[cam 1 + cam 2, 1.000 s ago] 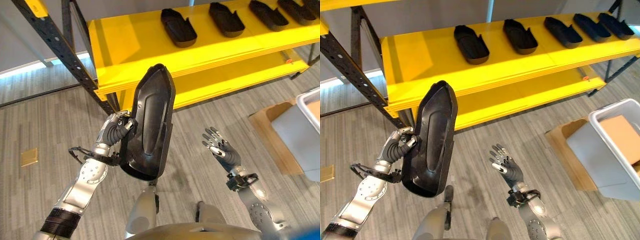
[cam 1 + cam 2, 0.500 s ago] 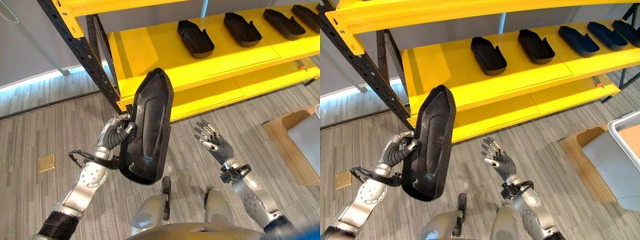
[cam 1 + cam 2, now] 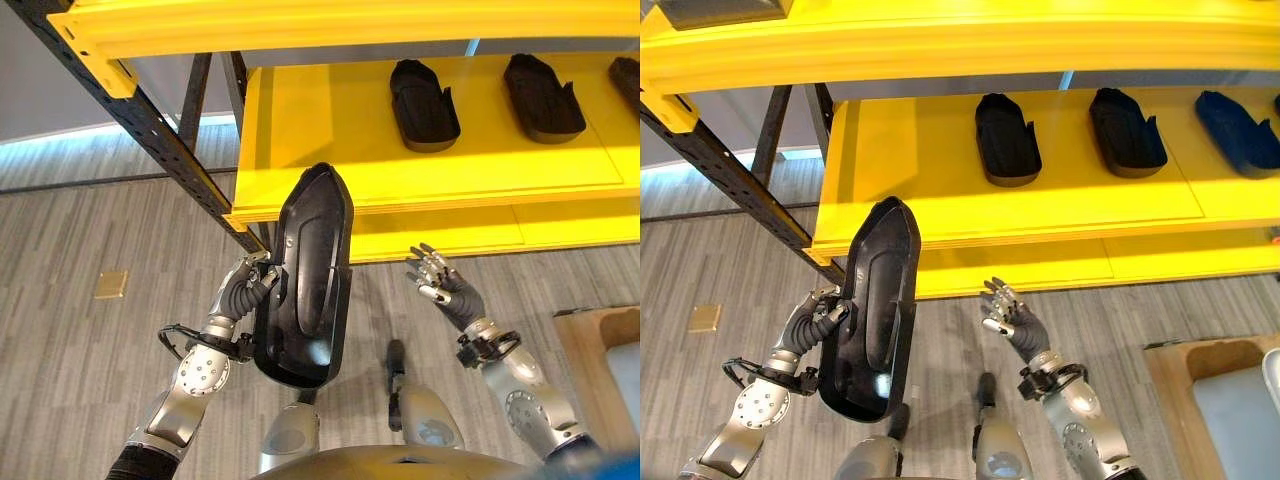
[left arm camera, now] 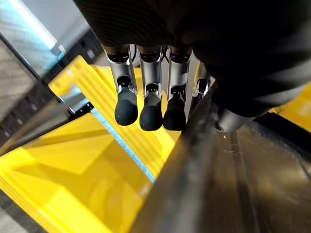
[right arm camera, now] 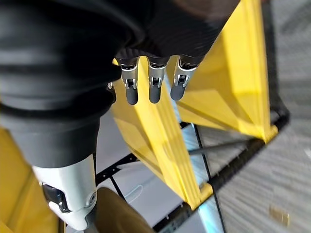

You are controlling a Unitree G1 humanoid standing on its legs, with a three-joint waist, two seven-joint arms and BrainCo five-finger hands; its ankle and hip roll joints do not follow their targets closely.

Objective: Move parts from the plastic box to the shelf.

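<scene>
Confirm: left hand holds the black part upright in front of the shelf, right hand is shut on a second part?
Not quite. The right hand is open and holds nothing; the right eye view shows its fingers spread in the air below the yellow shelf. The rest stands: the left hand grips the black part upright in front of the shelf.

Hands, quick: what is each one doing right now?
Left hand: shut on the black part, held upright below the yellow shelf.
Right hand: open, holding nothing.
</scene>
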